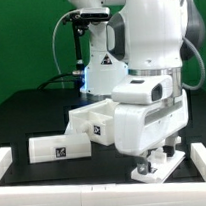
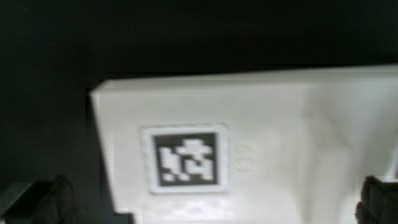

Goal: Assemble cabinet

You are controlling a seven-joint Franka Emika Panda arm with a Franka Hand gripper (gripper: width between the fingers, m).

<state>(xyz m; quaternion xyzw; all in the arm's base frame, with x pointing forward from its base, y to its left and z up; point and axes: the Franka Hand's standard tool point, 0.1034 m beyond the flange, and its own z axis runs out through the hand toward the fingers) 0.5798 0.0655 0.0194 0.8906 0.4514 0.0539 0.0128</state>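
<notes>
On the tabletop (image 1: pixel 31 112), toward the exterior view's left, a loose drawer block (image 1: pixel 56 147) is seen lying just beside the cabinet (image 1: pixel 100 119). Assembly is therefore judged to be at an early stage. Further right, the tool (image 1: pixel 155 155) is held over a tagged panel (image 2: pixel 214 130) with its fingers (image 2: pixel 32 200) wide apart, and nothing is clamped.

Cabinet (image 1: pixel 91 125): smooth white plastic, matt finish. Marker tag (image 2: pixel 185 156): flat black-and-white print. Table (image 1: pixel 31 105): matt black surface. Robot arm (image 1: pixel 156 32): glossy white plastic shell
</notes>
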